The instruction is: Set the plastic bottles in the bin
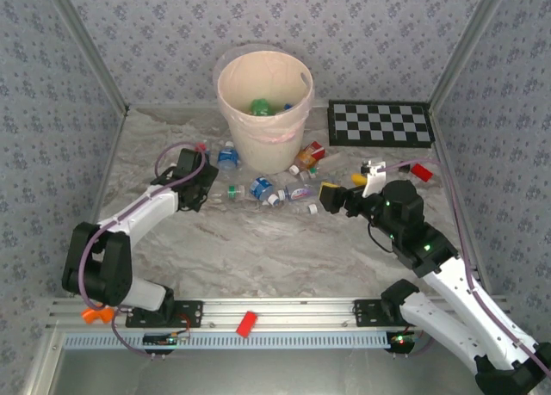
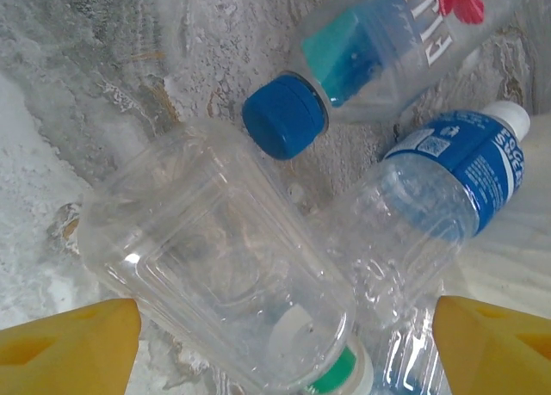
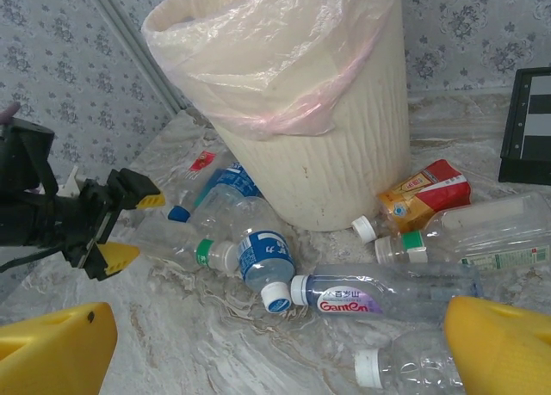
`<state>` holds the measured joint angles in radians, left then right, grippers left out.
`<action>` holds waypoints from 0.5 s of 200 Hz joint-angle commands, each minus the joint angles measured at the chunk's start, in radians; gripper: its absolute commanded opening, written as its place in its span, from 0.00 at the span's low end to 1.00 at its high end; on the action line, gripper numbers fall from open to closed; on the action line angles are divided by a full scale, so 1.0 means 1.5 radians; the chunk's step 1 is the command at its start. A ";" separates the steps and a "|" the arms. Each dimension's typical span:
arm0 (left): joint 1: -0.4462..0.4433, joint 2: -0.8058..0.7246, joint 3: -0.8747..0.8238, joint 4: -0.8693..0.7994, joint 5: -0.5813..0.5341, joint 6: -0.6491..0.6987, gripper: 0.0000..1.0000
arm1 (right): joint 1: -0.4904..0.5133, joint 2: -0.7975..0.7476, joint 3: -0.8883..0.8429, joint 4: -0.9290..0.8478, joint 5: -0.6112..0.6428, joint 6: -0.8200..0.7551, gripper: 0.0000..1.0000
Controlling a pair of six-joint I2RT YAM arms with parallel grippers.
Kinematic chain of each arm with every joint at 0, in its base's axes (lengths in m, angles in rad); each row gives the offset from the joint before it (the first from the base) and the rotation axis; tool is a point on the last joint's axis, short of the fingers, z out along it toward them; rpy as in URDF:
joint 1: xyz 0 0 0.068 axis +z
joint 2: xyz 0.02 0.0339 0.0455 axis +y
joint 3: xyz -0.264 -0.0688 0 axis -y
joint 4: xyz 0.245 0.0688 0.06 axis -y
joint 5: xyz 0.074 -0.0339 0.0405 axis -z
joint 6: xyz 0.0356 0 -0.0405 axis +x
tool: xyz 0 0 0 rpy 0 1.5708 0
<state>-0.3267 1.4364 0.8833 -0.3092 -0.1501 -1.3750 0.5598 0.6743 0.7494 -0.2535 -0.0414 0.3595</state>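
- Top external: left gripper (image 1: 205, 187) left of the bin (image 1: 258, 145), jaws spread; right gripper (image 1: 343, 188) right of the bin, jaws spread;
- Left wrist: clear bottle (image 2: 207, 249) lies between the left jaws.

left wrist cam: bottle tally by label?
Fiji-label bottle, blue cap: 1
Blue-label bottle, white cap: 1
Plain clear bottle, no label on its body: 1
Total: 3 that show clearly

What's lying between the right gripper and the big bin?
Bottles. In the right wrist view, a clear bottle with a purple Ganten label and a blue-labelled bottle lie on the table between the right gripper and the bin.
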 commanded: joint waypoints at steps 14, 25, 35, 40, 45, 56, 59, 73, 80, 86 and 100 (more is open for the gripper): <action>0.017 0.049 0.023 0.016 0.006 -0.040 0.87 | 0.009 -0.008 -0.003 0.002 0.011 0.005 0.99; 0.020 0.066 0.030 0.009 0.012 -0.042 0.87 | 0.009 -0.008 -0.002 0.003 0.013 0.006 0.99; 0.020 0.079 0.036 0.002 0.018 -0.043 0.87 | 0.010 -0.009 -0.002 0.000 0.015 0.005 0.99; 0.020 0.085 0.037 0.001 0.020 -0.043 0.87 | 0.010 -0.009 -0.001 0.000 0.015 0.006 1.00; 0.020 0.089 0.037 0.001 0.022 -0.042 0.87 | 0.010 -0.009 0.000 -0.001 0.016 0.005 1.00; 0.020 0.098 0.038 0.003 0.025 -0.043 0.87 | 0.011 -0.009 0.000 -0.003 0.020 0.004 0.99; 0.020 0.100 0.038 0.003 0.025 -0.044 0.87 | 0.011 -0.010 0.000 -0.004 0.021 0.005 0.99; 0.021 0.110 0.040 0.006 0.026 -0.040 0.87 | 0.012 -0.010 0.000 -0.004 0.023 0.005 0.99; 0.022 0.116 0.042 0.003 0.025 -0.040 0.86 | 0.012 -0.009 -0.001 -0.004 0.025 0.005 1.00; 0.022 0.122 0.044 0.002 0.027 -0.040 0.86 | 0.012 -0.010 -0.001 -0.005 0.026 0.004 0.99; 0.024 0.133 0.048 0.004 0.036 -0.035 0.86 | 0.012 -0.009 -0.003 -0.005 0.028 0.005 0.99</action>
<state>-0.2989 1.6043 0.9165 -0.2947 -0.1169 -1.4086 0.5701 0.6739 0.7494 -0.2577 -0.0212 0.3595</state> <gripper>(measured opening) 0.866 0.994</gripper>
